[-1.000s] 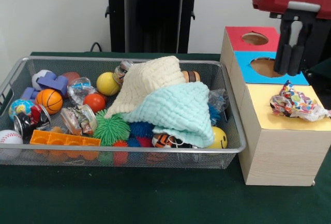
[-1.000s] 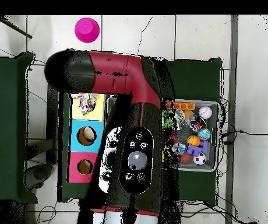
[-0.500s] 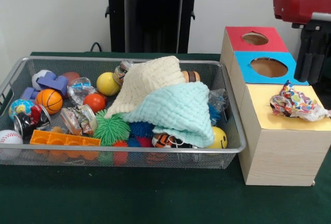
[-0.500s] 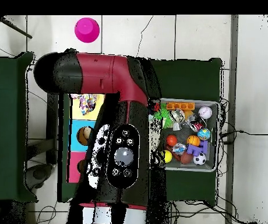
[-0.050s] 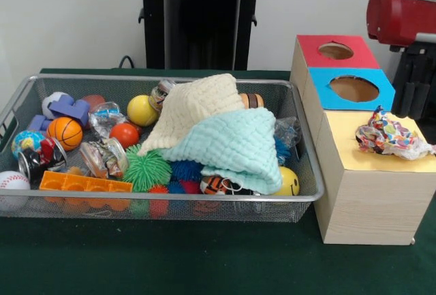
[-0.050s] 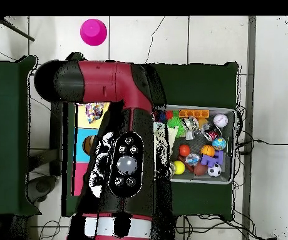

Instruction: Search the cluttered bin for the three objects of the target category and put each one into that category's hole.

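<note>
gripper [image 5: 415,90] has shifted further right past the blue-topped box [image 5: 351,88]; fingers are closed. crumpled wrapper [image 5: 390,138] and wire bin [image 5: 157,203] unchanged.

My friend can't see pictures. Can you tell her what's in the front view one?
A wire bin on a green table holds balls, spiky toys and an orange block, with a cream cloth and a mint cloth heaped on top. Beside it stands a wooden box with red, blue and yellow tops, crumpled colourful paper on the yellow.
</note>
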